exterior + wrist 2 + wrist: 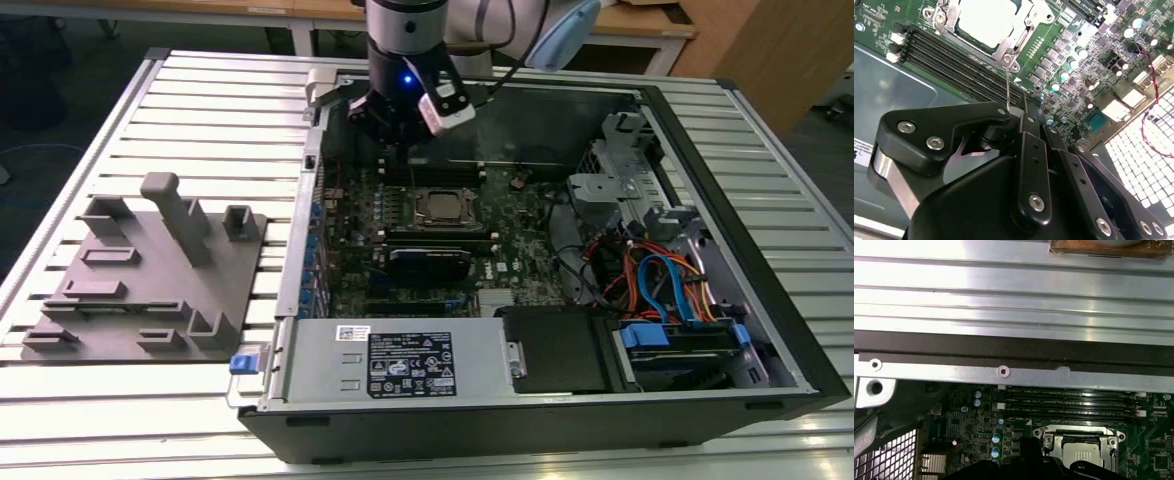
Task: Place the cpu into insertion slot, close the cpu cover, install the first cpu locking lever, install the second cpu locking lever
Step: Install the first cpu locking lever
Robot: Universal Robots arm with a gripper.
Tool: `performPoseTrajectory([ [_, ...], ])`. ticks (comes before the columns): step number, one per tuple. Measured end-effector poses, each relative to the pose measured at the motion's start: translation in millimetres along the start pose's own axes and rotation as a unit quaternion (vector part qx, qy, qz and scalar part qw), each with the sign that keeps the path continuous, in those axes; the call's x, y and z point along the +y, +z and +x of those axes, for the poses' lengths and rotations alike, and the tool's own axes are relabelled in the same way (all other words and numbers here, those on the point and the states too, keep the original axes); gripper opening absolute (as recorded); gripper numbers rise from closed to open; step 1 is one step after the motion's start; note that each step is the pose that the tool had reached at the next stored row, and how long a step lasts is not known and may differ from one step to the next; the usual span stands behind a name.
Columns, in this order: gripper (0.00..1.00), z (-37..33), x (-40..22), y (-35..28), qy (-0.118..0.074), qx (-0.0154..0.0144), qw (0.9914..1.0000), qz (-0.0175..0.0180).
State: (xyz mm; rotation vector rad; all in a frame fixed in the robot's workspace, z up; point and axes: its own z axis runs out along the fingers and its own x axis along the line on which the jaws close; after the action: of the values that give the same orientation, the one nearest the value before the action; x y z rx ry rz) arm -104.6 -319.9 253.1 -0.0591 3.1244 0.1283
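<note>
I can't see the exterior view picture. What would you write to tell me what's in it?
A robot arm's black pincer hangs inside an open black computer case, just beyond the pale silvery square cpu seated amid the green circuit board. The case lies on a slatted metal table, with a grey pegged plastic stand at the exterior view's left.

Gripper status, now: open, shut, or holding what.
The gripper: seems shut on the end of the thin wire cpu locking lever, seen in the second wrist view.
</note>
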Motion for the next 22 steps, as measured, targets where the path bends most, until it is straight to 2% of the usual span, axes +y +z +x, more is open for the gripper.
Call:
performPoseTrajectory([
  [22,0.1,-19.3,-0.9,2.2,0.0,-0.0001,1.0,0.0],
])
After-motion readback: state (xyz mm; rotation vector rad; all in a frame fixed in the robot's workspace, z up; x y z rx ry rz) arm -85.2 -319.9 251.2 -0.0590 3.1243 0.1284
